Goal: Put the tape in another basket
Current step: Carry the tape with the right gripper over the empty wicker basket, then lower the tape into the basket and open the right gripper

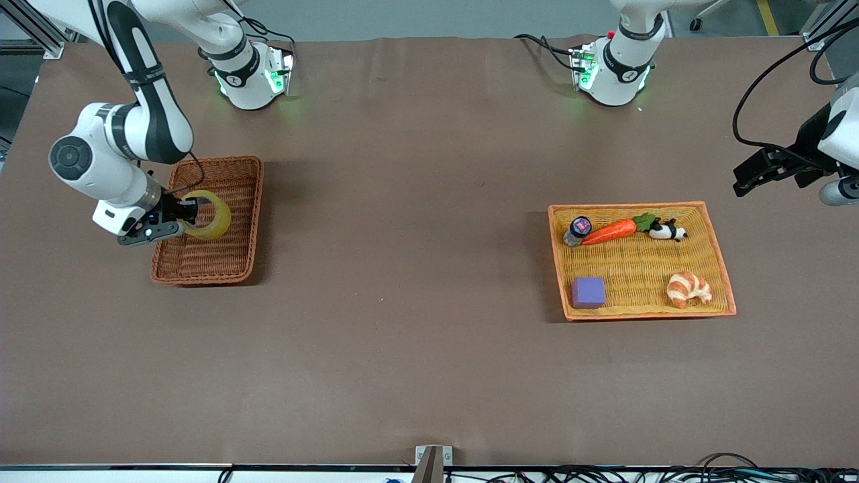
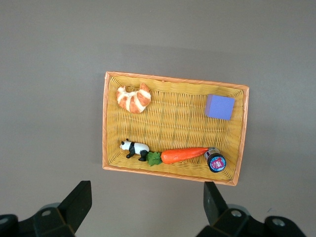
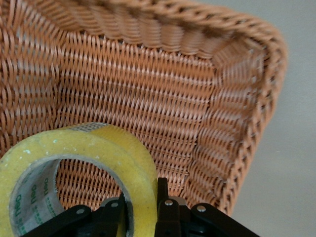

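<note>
**Q:** Where is the roll?

**A:** The translucent yellow roll of packing tape (image 1: 209,215) hangs over the dark reddish-brown wicker basket (image 1: 236,176) at the right arm's end of the table. The right gripper (image 1: 186,216) holds it, fingers pinched on the ring's wall, one inside the grey core, one outside. The right wrist view shows the tape (image 3: 79,170) above the basket's woven floor (image 3: 148,98), with the right gripper (image 3: 143,210) clamped on it.

**Q:** And the other arm?

**A:** The left gripper (image 1: 758,171) waits in the air at about one o'clock from the shallow orange-yellow tray basket (image 1: 719,255), jaws spread wide. That tray holds an orange toy carrot (image 1: 611,231), a small panda figure (image 1: 667,231), a dark little jar (image 1: 577,230), a purple cube (image 1: 588,292) and a croissant (image 1: 688,288).
</note>
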